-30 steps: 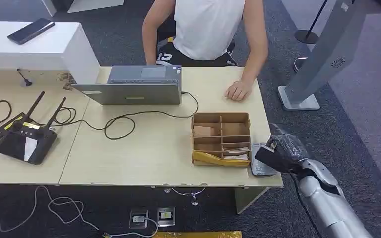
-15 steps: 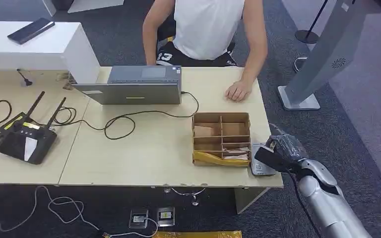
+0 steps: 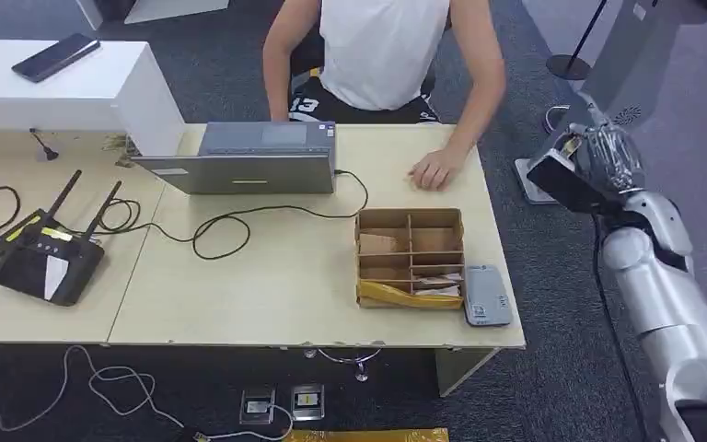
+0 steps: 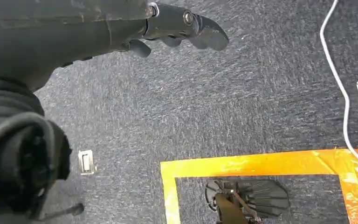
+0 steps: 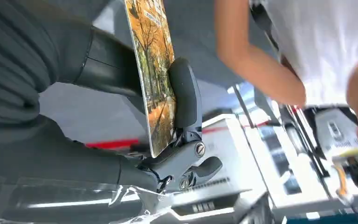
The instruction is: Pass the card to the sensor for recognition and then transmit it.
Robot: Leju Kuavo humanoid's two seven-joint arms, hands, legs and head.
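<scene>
My right hand [image 3: 601, 155] is raised beyond the table's right edge, level with the person's hand [image 3: 434, 171]. It grips the card [image 3: 567, 186], a small yellowish edge between the fingers in the head view. In the right wrist view the card [image 5: 154, 70] shows an autumn tree picture and is pinched between the thumb and the fingers [image 5: 185, 100]. The grey sensor [image 3: 488, 296] lies flat at the table's front right corner, next to the cardboard organiser [image 3: 411, 257]. My left hand [image 4: 172, 25] hangs over the carpet with its fingers apart and holds nothing.
A person in a white top sits behind the table with one hand resting on it. A laptop [image 3: 249, 158] and its black cable [image 3: 230, 226] lie mid-table, and a black router [image 3: 44, 259] is at the left. A grey stand [image 3: 608, 87] rises behind my right hand.
My right hand has lifted the card from just above the sensor and carried it up and away to the right. The sensor now lies uncovered.
</scene>
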